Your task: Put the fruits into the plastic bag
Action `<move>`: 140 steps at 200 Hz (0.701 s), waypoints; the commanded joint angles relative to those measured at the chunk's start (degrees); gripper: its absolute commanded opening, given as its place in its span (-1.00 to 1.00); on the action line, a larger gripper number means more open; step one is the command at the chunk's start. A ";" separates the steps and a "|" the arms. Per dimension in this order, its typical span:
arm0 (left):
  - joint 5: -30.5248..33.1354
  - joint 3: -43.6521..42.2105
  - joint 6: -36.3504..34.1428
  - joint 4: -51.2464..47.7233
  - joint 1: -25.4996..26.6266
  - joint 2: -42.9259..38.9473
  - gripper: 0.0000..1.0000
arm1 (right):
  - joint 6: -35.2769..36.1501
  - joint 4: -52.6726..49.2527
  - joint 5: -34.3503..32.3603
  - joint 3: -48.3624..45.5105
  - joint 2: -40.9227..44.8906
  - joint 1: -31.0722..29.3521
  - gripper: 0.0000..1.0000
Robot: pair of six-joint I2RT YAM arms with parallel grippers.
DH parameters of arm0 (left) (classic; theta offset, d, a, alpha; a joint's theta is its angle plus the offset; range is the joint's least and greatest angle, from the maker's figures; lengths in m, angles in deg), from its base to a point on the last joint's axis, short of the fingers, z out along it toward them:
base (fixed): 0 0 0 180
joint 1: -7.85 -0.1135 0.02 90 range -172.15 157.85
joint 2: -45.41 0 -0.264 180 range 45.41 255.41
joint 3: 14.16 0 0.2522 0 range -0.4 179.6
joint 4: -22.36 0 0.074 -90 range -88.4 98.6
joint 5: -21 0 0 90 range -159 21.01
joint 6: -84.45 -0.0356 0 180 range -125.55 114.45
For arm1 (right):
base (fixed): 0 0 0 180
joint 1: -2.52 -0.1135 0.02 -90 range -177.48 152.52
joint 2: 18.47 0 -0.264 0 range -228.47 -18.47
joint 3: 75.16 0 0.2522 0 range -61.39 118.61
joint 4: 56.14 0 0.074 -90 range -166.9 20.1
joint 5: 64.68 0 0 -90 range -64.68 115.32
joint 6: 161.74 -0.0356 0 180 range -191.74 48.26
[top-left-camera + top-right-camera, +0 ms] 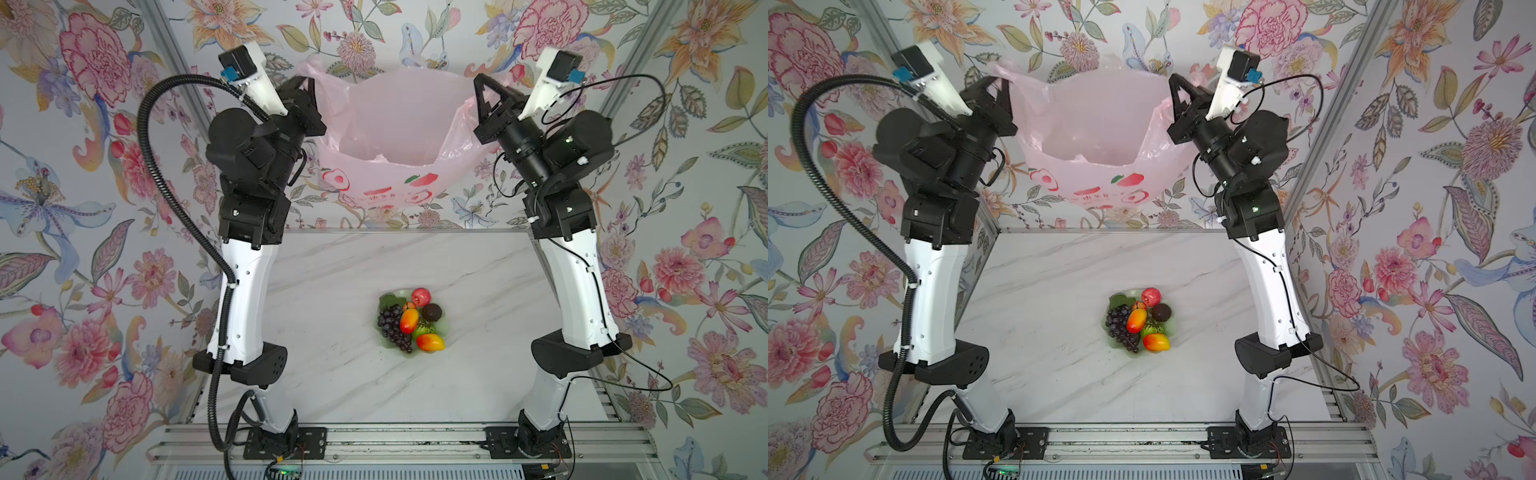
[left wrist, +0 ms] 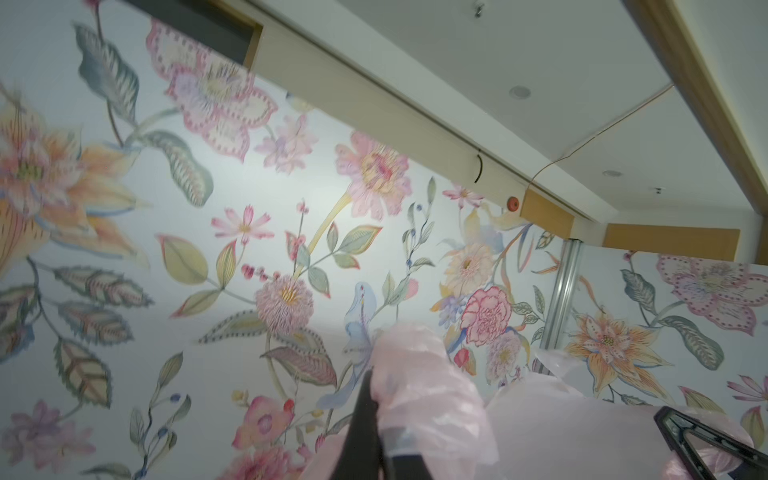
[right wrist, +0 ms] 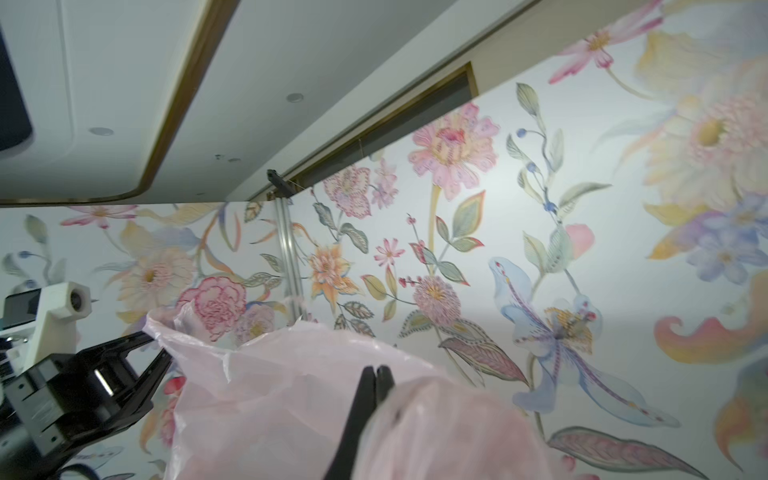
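Pink plastic bag (image 1: 395,124) aloft, fruits (image 1: 409,321) heaped

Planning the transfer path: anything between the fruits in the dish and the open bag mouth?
Nothing visible: the table between the fruits and the plastic bag is bare, and the bag's mouth hangs open. But the left gripper and right gripper are both shut on its handles, so neither is free to pick.
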 commanded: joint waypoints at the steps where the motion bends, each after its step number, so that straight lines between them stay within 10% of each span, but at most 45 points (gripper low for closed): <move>1: 3.96 -13.49 -16.21 -1.77 6.97 -6.88 -1.00 | 2.33 0.96 4.84 -15.20 7.00 -2.21 -1.00; 32: 13.96 -74.43 -9.53 19.97 7.56 -31.46 -1.00 | -1.63 10.14 -1.32 -63.80 23.46 -4.91 -1.00; 58: 10.78 -104.06 9.56 21.42 -1.26 -35.67 -1.00 | -5.62 4.03 -2.71 -80.07 19.81 -4.81 -1.00; 85: 4.59 -113.12 16.64 24.18 -9.31 -38.30 -1.00 | -6.11 3.68 -3.34 -77.05 14.92 -4.34 -1.00; 140: 2.03 -105.22 13.26 17.89 -12.18 -37.32 -1.00 | -7.25 3.66 1.45 -61.81 2.48 -2.72 -1.00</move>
